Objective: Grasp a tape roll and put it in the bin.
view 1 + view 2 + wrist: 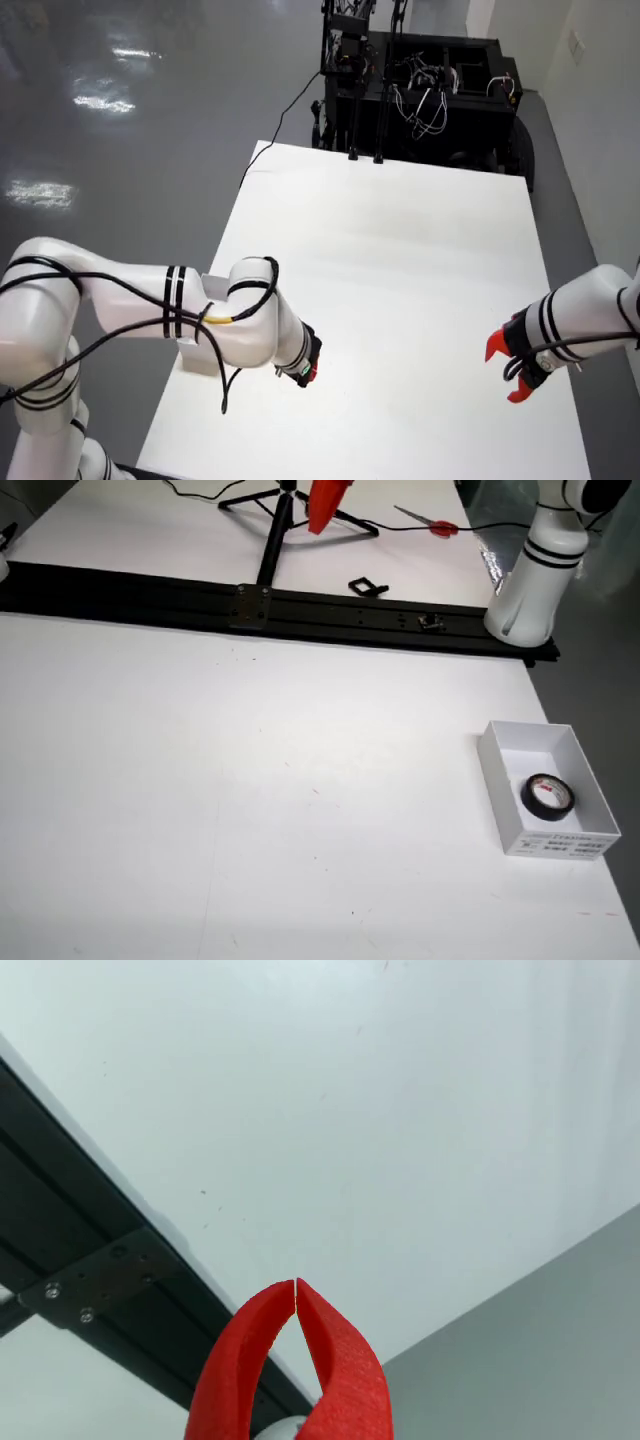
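Note:
A black tape roll lies flat inside the white open bin at the right of the table in the view from the side. In the view that rides on the gripper, my gripper has long red fingers whose tips touch, with nothing between them. It hangs high over the white table and a black rail, and neither roll nor bin shows there. In the view from the side my gripper is a red point at the top edge, far from the bin. No roll or bin shows in the view from above.
A black rail runs along the table's far edge, with a tripod and a white arm base by it. Scissors lie beyond. The view from above shows two white arms; the right one's red claws stand apart.

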`<move>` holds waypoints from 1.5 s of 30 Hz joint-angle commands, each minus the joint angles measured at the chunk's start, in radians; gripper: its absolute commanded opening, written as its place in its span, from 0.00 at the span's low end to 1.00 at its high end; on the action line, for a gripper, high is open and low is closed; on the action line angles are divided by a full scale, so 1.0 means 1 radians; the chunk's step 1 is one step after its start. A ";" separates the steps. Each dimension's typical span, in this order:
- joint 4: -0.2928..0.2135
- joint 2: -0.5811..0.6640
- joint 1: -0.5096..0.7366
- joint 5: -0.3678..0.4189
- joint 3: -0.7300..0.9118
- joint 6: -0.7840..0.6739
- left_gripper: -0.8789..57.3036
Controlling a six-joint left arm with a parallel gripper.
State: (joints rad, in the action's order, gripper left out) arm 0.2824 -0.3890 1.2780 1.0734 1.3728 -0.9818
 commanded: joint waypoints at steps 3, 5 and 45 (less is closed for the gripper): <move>-0.083 0.065 0.053 0.046 0.017 0.002 0.01; -0.083 0.068 0.053 0.048 0.017 0.002 0.01; -0.075 0.068 -0.124 0.063 0.020 0.002 0.01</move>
State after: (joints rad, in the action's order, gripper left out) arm 0.2021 -0.3216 1.2268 1.1366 1.3929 -0.9801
